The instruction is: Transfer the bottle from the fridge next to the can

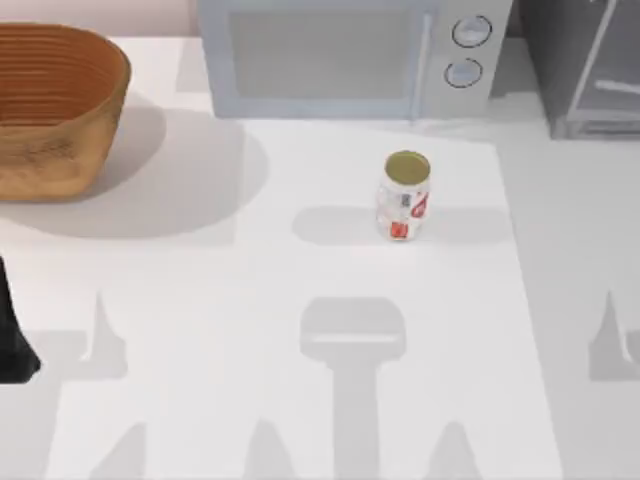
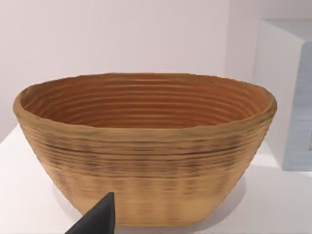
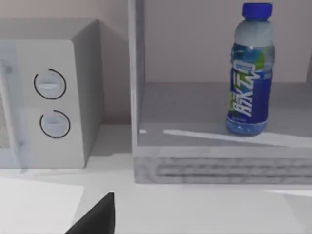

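Note:
The bottle (image 3: 249, 73), blue with a blue cap and a blue-green label, stands upright on the floor inside the fridge (image 3: 219, 161). I cannot tell whether the fridge door stands open. The fridge (image 1: 590, 70) sits at the table's back right corner. The can (image 1: 404, 196), white with red markings and a gold top, stands upright near the table's middle, in front of the microwave. A dark part of my right gripper (image 3: 97, 217) shows low in the right wrist view, well short of the fridge. My left arm (image 1: 12, 340) is parked at the table's left edge.
A light grey microwave (image 1: 340, 55) with two round knobs stands at the back, left of the fridge (image 3: 48, 97). A woven basket (image 1: 50, 110) sits at the back left, straight ahead of my left gripper (image 2: 97, 219). Open tabletop surrounds the can.

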You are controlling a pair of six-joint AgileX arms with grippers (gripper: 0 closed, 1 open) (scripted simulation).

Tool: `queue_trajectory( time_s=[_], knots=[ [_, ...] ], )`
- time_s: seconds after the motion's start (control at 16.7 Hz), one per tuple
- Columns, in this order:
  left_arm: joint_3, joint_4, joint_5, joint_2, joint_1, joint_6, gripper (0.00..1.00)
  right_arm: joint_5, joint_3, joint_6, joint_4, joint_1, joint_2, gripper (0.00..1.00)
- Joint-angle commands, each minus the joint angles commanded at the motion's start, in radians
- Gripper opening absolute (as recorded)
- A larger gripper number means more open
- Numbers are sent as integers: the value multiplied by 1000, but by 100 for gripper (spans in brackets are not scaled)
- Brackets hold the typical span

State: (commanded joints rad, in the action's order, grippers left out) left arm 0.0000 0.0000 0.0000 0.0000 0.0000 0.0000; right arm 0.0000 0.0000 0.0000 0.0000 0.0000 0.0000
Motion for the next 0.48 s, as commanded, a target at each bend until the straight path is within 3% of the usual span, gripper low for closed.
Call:
queue_trajectory(
  time_s=[0.24,0.48],
  knots=[
    [0,0,0,0,0,0,100,-3,23,0,27,-6,31,100],
    [0,0,0,0,0,0,100,-23,142,0,169,-35,220,100]
  ],
)
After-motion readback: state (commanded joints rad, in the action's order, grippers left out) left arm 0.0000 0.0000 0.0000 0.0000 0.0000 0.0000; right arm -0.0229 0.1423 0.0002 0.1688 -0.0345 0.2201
